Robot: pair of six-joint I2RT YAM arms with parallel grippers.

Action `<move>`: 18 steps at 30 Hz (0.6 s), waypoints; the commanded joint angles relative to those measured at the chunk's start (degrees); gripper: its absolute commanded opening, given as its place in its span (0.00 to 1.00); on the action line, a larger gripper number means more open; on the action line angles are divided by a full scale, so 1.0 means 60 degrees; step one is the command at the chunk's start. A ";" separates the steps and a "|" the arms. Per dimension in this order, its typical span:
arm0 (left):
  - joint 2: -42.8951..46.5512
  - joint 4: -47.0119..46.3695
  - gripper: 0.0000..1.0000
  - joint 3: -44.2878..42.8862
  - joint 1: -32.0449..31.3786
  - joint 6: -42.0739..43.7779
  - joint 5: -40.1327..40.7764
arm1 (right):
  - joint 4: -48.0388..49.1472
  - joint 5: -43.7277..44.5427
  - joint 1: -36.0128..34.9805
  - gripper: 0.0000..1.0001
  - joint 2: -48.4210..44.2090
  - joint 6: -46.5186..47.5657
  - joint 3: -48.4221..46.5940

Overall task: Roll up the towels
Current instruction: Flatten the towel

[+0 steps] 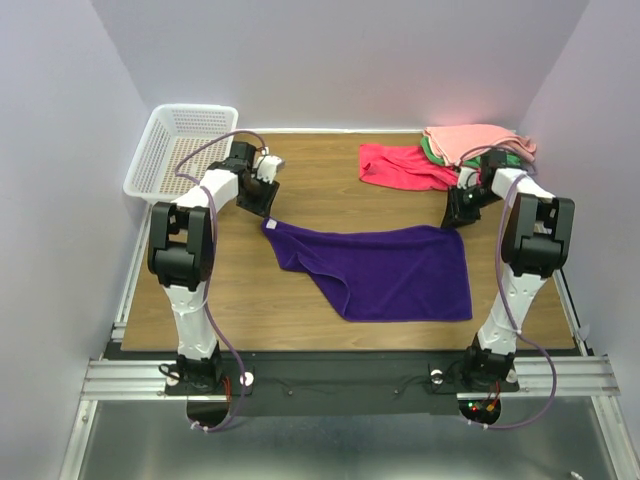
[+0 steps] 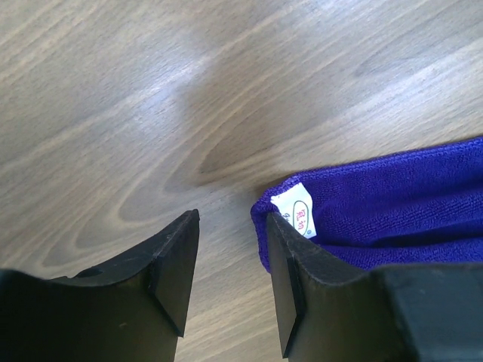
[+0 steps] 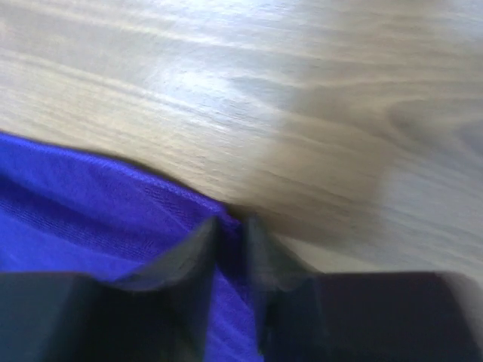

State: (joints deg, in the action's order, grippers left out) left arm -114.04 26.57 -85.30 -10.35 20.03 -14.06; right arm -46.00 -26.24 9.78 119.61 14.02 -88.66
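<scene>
Black fingers (image 2: 173, 279) of the left end effector (image 2: 230, 279) fill the bottom of the left wrist view. They stand moderately apart with bare wood and a sliver of purple cloth between them. The tagged corner of the purple towel (image 2: 392, 211) lies just beside the right-hand finger, so this corner is lined up for a grasp, not yet held.

At the towel's other far corner, the right end effector (image 3: 230, 241) has its jaws narrow and appears to pinch a fold of purple cloth, though that view is blurred.

The towel lies spread across the middle of the table (image 1: 250, 300), its near-left edge slanting. One arm at each far corner suggests they mean to square it up or start the roll from that edge.

The red towel (image 1: 400, 165), salmon-pink towel (image 1: 470, 135) and green towel (image 1: 432, 150) are heaped at the far right, probably waiting their turn. A white basket (image 1: 150, 150) sits far left.

The white tag (image 2: 298, 215) bears red print inside an oval; I cannot read it.
</scene>
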 commanded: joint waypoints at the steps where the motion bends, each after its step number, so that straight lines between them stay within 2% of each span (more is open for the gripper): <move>1: 0.0022 0.0274 0.51 -0.0198 0.0099 -0.0013 -0.0366 | -0.0273 -0.0416 0.0025 0.16 -0.0277 0.0139 0.0305; 4: 0.0109 0.0303 0.51 -0.0096 0.0113 -0.0028 -0.0322 | -0.0288 -0.0460 0.0010 0.01 -0.0379 0.0110 0.0246; 8: 0.0213 0.0260 0.56 0.0022 0.0201 -0.0086 -0.0395 | -0.0303 -0.0622 0.0010 0.01 -0.0701 0.0153 0.0217; 14: 0.0198 0.0318 0.56 -0.0417 0.0377 -0.0423 -0.1637 | -0.0288 -0.0739 0.0010 0.01 -0.1126 0.0037 0.0026; 18: 0.0373 0.0202 0.56 -0.0447 0.0421 -0.0614 -0.1962 | -0.0288 -0.0871 0.0010 0.01 -0.1258 0.0007 -0.0208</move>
State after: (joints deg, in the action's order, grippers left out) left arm -114.37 27.31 -85.34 -8.19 18.00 -21.47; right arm -47.35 -29.52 9.78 115.13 14.15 -87.39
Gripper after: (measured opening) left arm 0.560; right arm 0.032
